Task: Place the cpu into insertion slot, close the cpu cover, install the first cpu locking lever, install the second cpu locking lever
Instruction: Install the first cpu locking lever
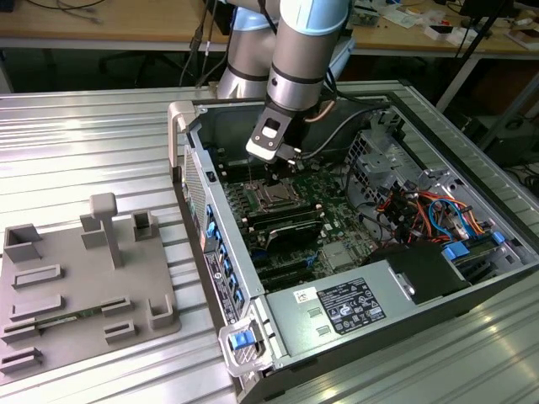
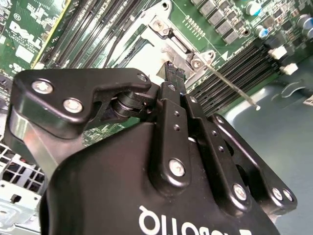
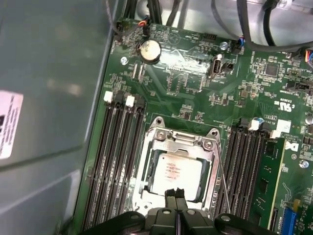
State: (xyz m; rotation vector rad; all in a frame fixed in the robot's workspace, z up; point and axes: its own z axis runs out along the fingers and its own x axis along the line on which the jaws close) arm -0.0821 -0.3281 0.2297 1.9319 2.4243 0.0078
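Note:
The cpu (image 3: 177,172), a silver-grey square chip, lies flat in the insertion slot (image 1: 275,199) on the green motherboard. The silvery cpu cover (image 3: 179,141) is down over it and frames the chip. A thin metal locking lever (image 3: 221,185) runs along one side of the socket; in the second wrist view this lever (image 2: 230,84) slants out from the socket's corner over the memory slots. My gripper (image 3: 174,197) hangs just above the socket's edge with its black fingers (image 2: 172,73) pressed together, shut, and nothing visible between them. In the exterior view the gripper (image 1: 272,172) hovers directly over the slot.
Long black memory slots (image 3: 115,161) flank the socket on both sides. The open computer case (image 1: 253,286) has tall metal walls, cable bundles (image 1: 421,206) and a power supply (image 1: 349,307) at the exterior view's right. A grey fixture plate (image 1: 80,286) lies on the table at the left.

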